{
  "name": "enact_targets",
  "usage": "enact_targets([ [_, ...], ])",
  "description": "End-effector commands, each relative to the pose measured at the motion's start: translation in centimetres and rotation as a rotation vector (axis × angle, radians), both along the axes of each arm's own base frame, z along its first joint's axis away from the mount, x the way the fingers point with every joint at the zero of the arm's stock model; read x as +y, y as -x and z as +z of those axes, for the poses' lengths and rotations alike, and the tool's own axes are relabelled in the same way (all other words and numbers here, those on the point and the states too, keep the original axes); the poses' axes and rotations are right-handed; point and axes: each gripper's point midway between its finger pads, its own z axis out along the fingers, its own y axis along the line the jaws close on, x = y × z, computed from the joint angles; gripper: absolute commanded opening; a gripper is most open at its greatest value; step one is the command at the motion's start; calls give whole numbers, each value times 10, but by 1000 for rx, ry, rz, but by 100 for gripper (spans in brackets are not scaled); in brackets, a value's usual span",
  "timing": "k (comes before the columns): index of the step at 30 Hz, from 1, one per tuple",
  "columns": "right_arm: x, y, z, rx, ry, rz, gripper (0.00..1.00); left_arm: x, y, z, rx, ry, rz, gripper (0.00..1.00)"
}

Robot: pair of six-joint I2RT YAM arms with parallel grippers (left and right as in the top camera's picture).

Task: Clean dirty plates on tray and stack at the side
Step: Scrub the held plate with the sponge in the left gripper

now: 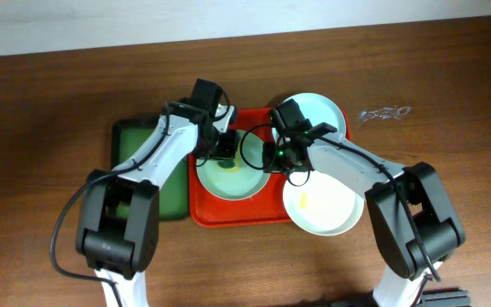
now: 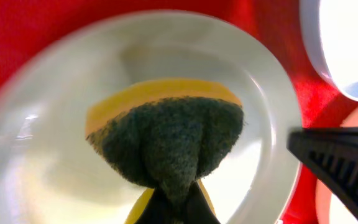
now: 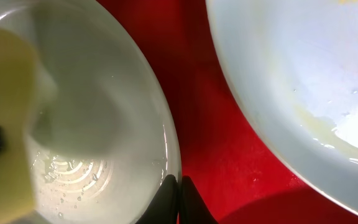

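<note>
On the red tray (image 1: 228,217) lies a pale plate (image 1: 239,183) with water on it. My left gripper (image 1: 226,153) is shut on a yellow and green sponge (image 2: 166,134), which is just above this plate (image 2: 55,124). My right gripper (image 1: 278,155) is shut on the plate's right rim (image 3: 169,143), its fingertips (image 3: 179,190) pinching it. A second plate (image 1: 326,111) sits at the tray's back right. A third plate (image 1: 331,213) with a yellow smear (image 1: 303,200) overhangs the tray's front right. The left gripper's fingertips (image 2: 178,208) are mostly hidden by the sponge.
A dark green tray (image 1: 130,141) lies left of the red tray, under my left arm. A crumpled clear wrapper (image 1: 384,112) lies on the wooden table (image 1: 41,128) at the back right. In the right wrist view another plate (image 3: 303,74) lies close across a strip of red tray (image 3: 210,112).
</note>
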Motion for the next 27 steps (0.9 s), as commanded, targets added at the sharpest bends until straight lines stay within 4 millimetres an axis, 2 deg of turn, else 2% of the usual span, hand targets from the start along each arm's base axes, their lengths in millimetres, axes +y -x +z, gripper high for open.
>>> enact_targets([
  [1,3,-1,-3,7,-2,11,4,37,-20,14,-120,-194,75,0],
  [4,3,-1,-3,6,-2,11,4,44,-15,-4,-90,-235,77,0],
  [8,3,-1,-3,6,-2,11,4,48,-2,-39,-12,-253,108,1],
  [9,3,-1,-3,6,-2,11,4,44,6,-50,36,-230,105,0],
  [11,3,-1,-3,7,-2,11,4,18,25,-60,156,-87,68,0],
  [15,3,-1,-3,6,-3,11,4,-17,41,-47,255,131,24,0],
  [17,3,-1,-3,6,-3,11,4,-34,37,-25,255,241,-5,0],
  [19,3,-1,-3,7,-3,11,4,-36,27,-8,205,250,-10,0],
  [21,3,-1,-4,8,-2,11,4,-26,13,4,123,192,9,0],
  [22,3,0,-4,9,-1,11,4,-12,3,9,64,122,36,0],
  [24,3,0,-4,10,-1,11,4,21,-8,4,0,-51,92,0],
  [27,3,0,-4,10,-1,11,4,50,-9,-8,-21,-217,146,0],
])
